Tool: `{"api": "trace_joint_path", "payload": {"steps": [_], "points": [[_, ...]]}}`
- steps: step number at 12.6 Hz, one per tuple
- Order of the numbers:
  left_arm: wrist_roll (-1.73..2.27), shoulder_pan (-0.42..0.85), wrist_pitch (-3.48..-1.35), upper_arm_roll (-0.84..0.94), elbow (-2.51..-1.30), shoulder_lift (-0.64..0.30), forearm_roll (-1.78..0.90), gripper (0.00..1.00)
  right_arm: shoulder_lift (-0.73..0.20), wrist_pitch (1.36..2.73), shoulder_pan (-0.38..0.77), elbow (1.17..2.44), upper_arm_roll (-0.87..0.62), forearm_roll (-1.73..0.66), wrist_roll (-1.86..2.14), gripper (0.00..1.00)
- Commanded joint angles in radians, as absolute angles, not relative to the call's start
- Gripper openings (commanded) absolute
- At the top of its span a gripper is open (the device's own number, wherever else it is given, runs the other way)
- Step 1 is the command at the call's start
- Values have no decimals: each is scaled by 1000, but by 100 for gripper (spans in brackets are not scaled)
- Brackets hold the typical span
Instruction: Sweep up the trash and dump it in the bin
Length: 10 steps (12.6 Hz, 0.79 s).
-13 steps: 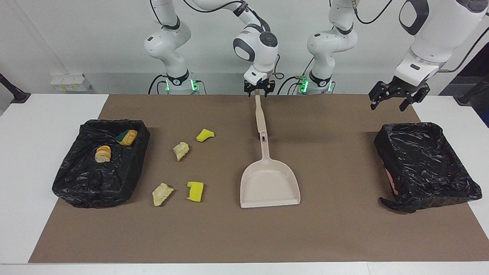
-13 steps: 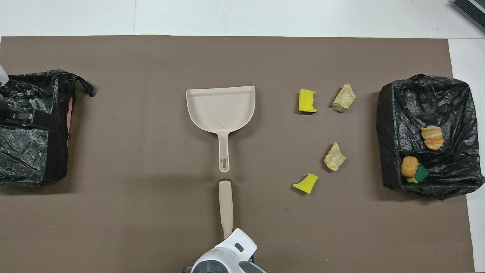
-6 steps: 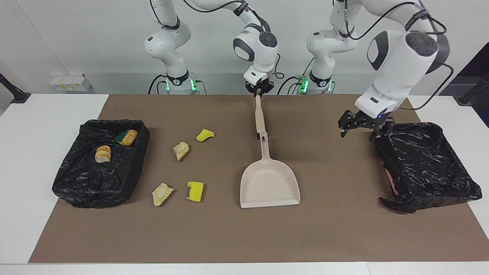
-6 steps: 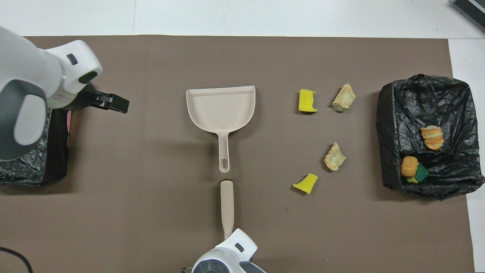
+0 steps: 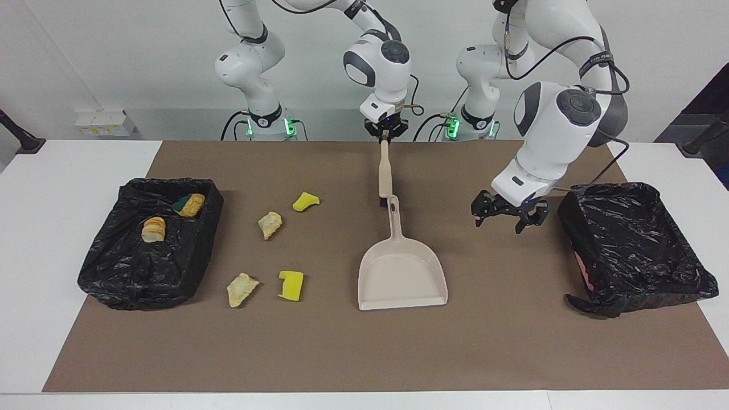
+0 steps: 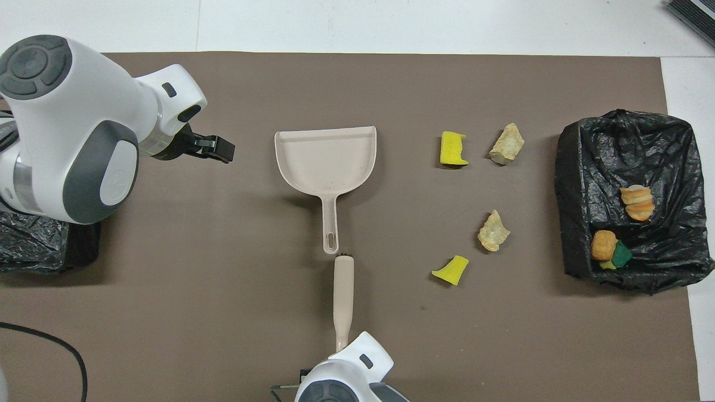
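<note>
Four trash scraps lie on the brown mat: a yellow sponge piece (image 5: 305, 201), a tan chunk (image 5: 270, 224), a second tan chunk (image 5: 241, 288) and a second yellow sponge piece (image 5: 291, 284). The beige dustpan (image 5: 401, 276) lies flat at mid-table, handle toward the robots. My right gripper (image 5: 385, 135) is shut on the end of the beige brush (image 5: 385, 171), whose dark bristles sit by the dustpan's handle. My left gripper (image 5: 507, 219) hangs open over the mat between the dustpan and the bin (image 5: 632, 250) at the left arm's end.
A second black-bagged bin (image 5: 131, 273) at the right arm's end holds orange-brown bread lumps (image 5: 153, 229) and a green-backed scrap (image 5: 191, 205). In the overhead view my left arm's wrist (image 6: 84, 134) covers part of its bin (image 6: 33, 251). White table borders the mat.
My right gripper closed on the brush handle, and the brush tip shifted toward the dustpan's handle. My left arm swung down from beside its bin toward the dustpan.
</note>
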State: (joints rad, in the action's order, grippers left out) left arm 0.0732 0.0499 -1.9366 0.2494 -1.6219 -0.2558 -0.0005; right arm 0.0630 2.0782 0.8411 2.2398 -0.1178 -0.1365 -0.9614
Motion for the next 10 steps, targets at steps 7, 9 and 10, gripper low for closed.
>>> {"api": "trace_joint_path", "payload": {"steps": [7,9,10], "points": [[166,115,-2029,236,-1695,-267,-6,100,386,1853,596,2373,-121,-112,-976,0],[254,178,-2095,236,-1741,-264,-5,100,454,1786,479,2388,-121,-100,-939,0],[291,210,-2123,235,-1750,-270,-3,100,474,1751,416,2388,-121,-88,-877,0]]}}
